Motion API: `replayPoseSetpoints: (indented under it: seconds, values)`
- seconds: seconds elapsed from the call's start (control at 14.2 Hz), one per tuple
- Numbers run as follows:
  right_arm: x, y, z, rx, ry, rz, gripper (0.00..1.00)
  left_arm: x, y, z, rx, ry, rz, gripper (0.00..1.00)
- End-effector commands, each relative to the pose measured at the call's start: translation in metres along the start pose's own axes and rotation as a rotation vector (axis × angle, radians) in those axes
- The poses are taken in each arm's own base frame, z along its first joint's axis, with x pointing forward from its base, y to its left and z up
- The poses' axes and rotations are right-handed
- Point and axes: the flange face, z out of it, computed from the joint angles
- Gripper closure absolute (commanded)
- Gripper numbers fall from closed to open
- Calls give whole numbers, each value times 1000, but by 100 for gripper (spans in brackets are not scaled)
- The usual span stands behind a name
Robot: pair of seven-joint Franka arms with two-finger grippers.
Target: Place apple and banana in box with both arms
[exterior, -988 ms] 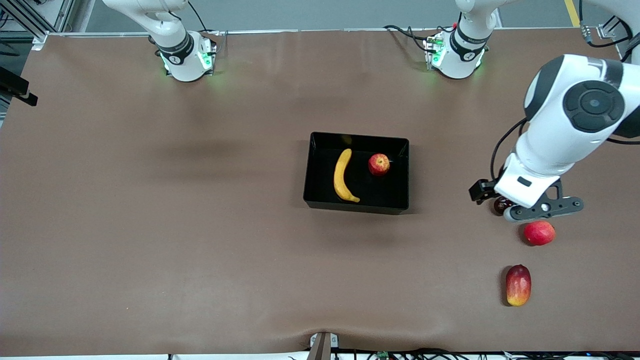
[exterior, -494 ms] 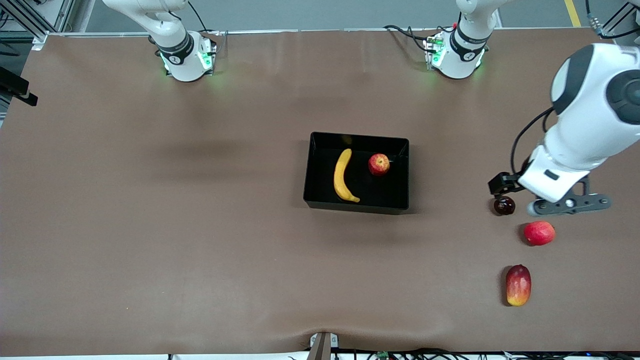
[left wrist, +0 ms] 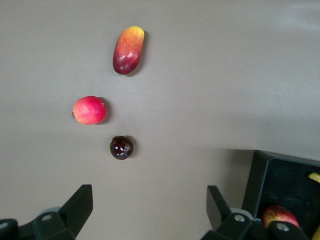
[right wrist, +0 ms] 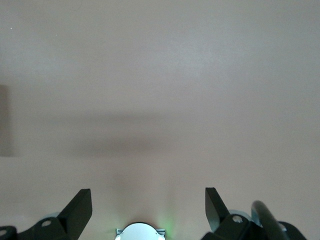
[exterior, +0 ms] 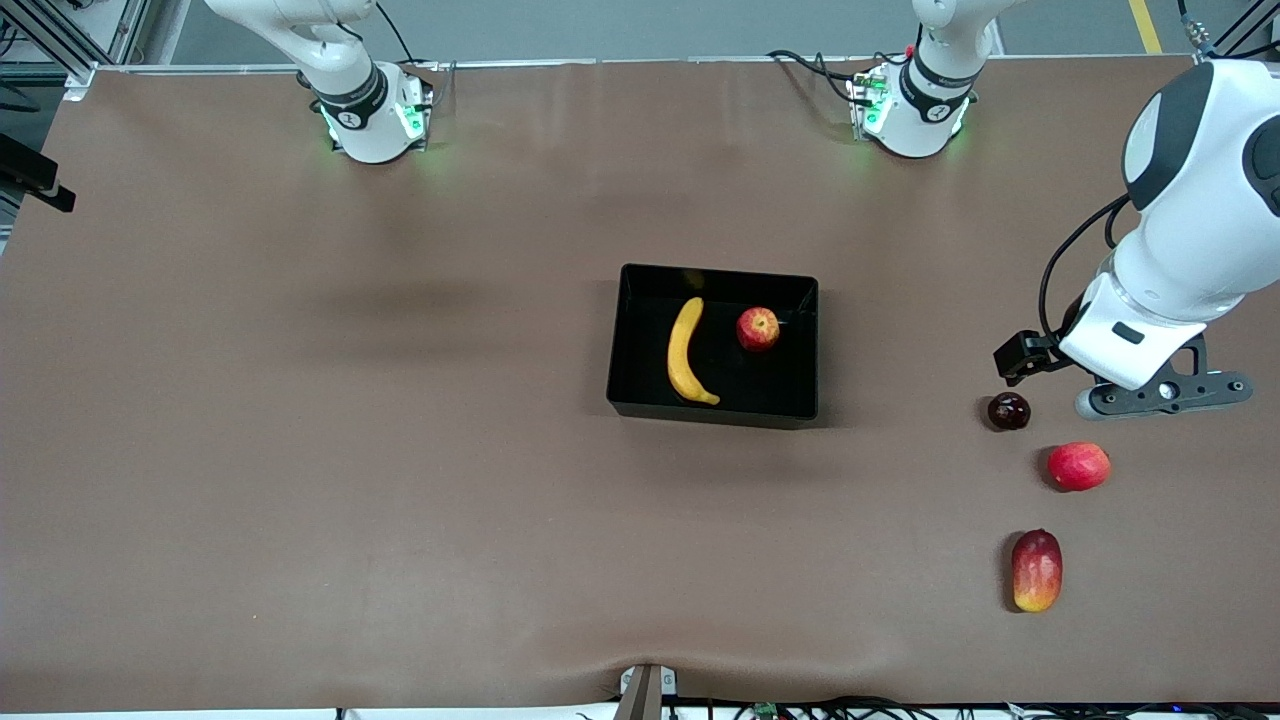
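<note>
My left tool hangs released and empty over the tabletop toward the left arm's end, its two fingers spread wide in the left wrist view with nothing between them. Over the last second it has drifted away from the box and out toward the table's edge; a moment ago it hid the small dark fruit, which now lies uncovered below it. My right tool just shows at the left edge of the front view; its own camera shows it likewise released and empty, waiting up near the right arm's base with only bare tabletop under it.

Just past the dark fruit lie a plain red fruit and, nearer the front camera, a long red-and-yellow one. None of the three belongs to the job, and I left them alone.

The box sits mid-table. The banana lies in it, and the apple rests beside it, toward the left arm's end, apart from it. Both look settled, so I judge the placing done and this retreat as the close.
</note>
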Motion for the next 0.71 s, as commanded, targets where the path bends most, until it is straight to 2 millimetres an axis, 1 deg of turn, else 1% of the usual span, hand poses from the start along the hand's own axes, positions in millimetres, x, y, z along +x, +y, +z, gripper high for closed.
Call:
replayPoseSetpoints:
  seconds: [0.0, 0.14, 0.21, 0.35, 0.49, 0.64]
  values:
    - [-5, 0, -3, 7, 4, 8, 0, -10, 0, -15, -15, -4, 2, 0]
    - [-4, 0, -3, 7, 4, 6, 0, -11, -3, -19, -31, -4, -9, 0]
    - [-4, 0, -3, 7, 4, 6, 0, -9, -9, -25, -34, 3, -17, 0]
    - [-5, 1, -3, 8, 3, 9, 0, -10, -13, -32, -30, -7, -18, 0]
    - [-5, 1, -3, 8, 4, 9, 0, -11, -14, -40, -29, -6, -19, 0]
    - [-5, 1, -3, 8, 4, 9, 0, -12, -15, -42, -26, -12, -20, 0]
